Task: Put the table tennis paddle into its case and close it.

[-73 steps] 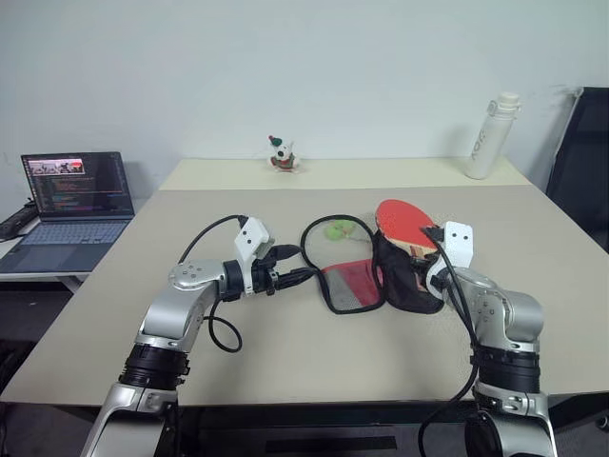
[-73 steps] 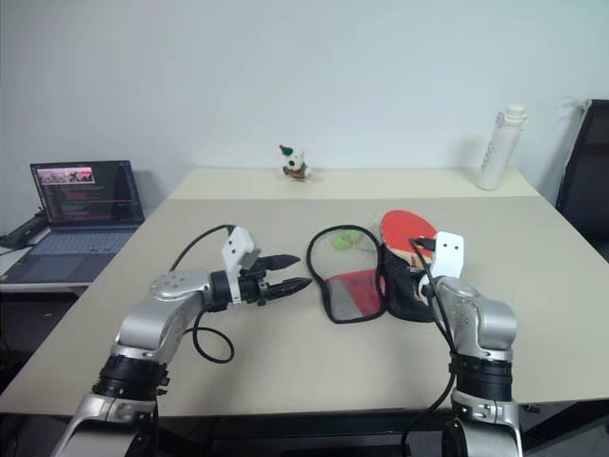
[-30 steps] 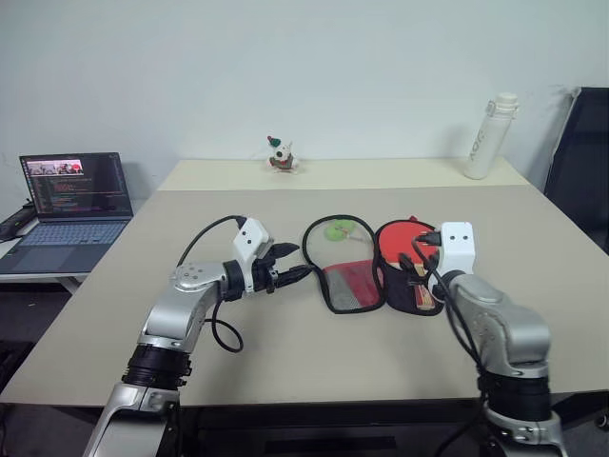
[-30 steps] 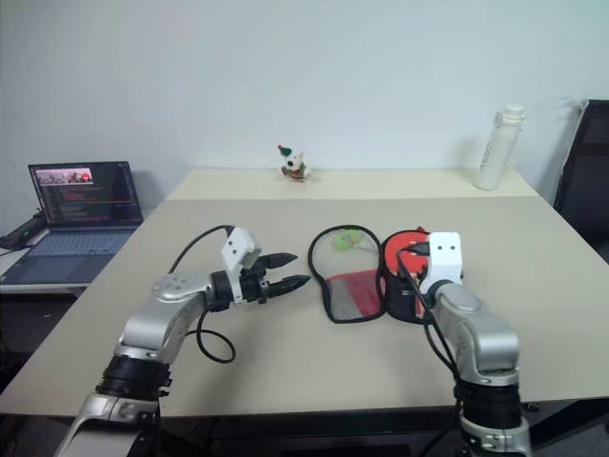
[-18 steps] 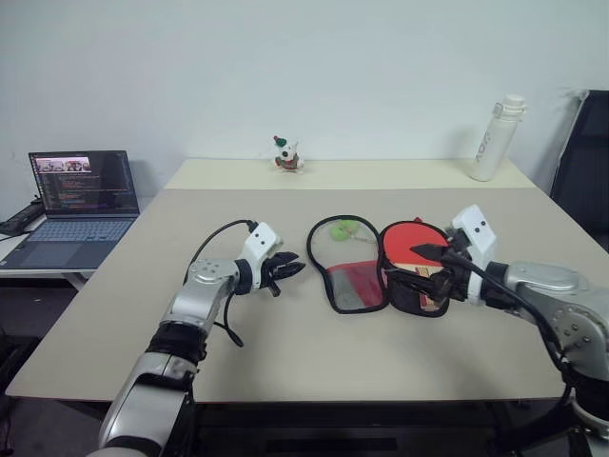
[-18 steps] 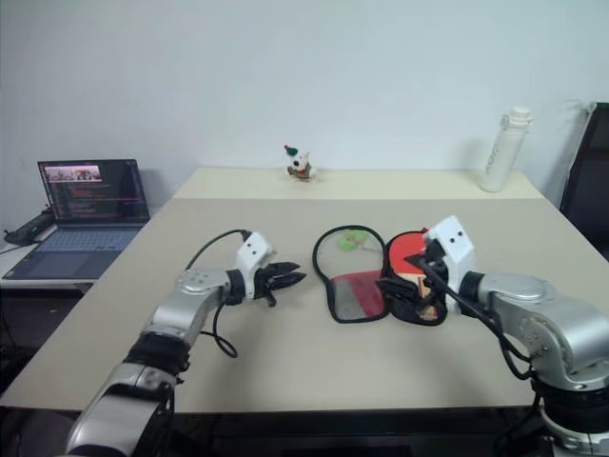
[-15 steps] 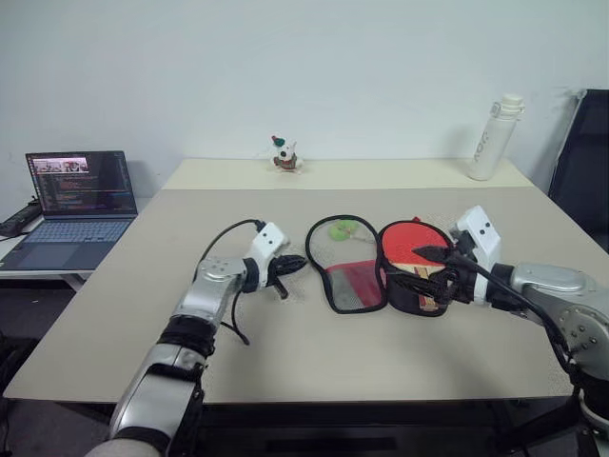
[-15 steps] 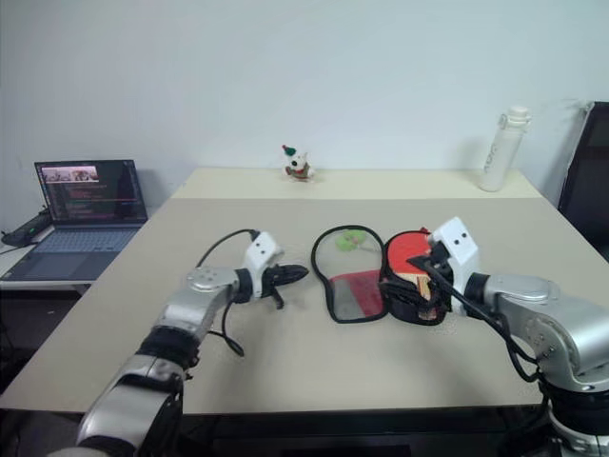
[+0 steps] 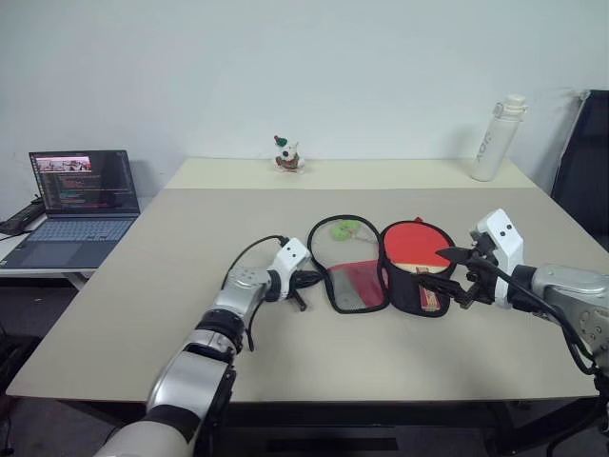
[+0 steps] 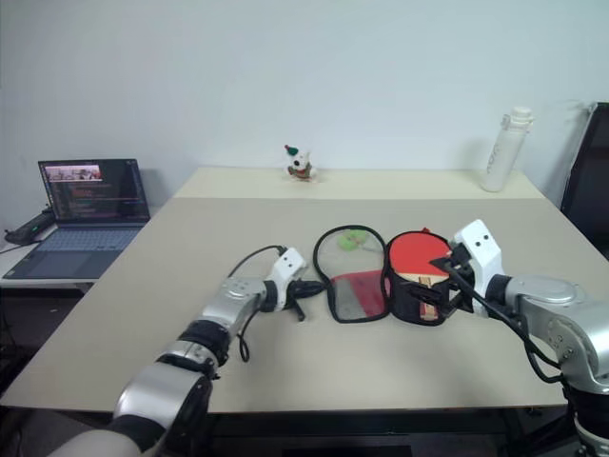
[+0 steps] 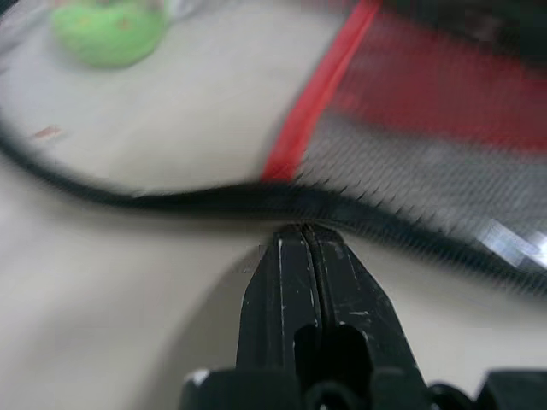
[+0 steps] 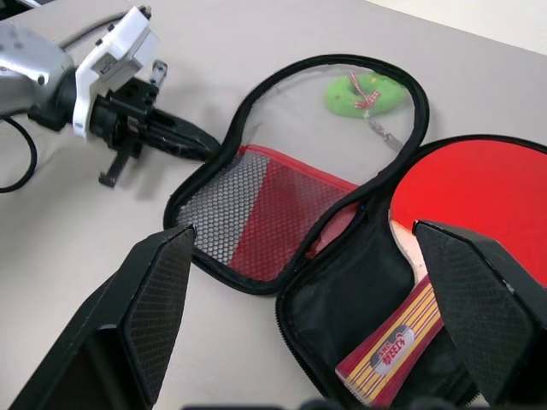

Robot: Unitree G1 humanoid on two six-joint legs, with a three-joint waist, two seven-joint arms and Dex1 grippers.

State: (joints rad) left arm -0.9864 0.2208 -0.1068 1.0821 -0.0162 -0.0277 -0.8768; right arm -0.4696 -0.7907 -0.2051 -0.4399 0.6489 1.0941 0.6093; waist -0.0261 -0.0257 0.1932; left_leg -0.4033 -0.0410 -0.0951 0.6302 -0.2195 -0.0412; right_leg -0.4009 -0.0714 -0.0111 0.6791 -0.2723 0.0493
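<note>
Table tennis paddle with round red rubber face and striped wooden handle, lying inside the black half of the soft paddle-shaped fabric case, which sits wide open and flat on the beige counter. Other half of the case showing red lining, grey and red mesh pocket and a green tag near its rounded end. Left gripper down by the case's black zip rim on its left side, jaws pressed fully together, tips right at the rim; can't tell if anything's pinched. Right gripper hovering just right of the paddle's handle end, jaws spread wide, holding nothing.
</note>
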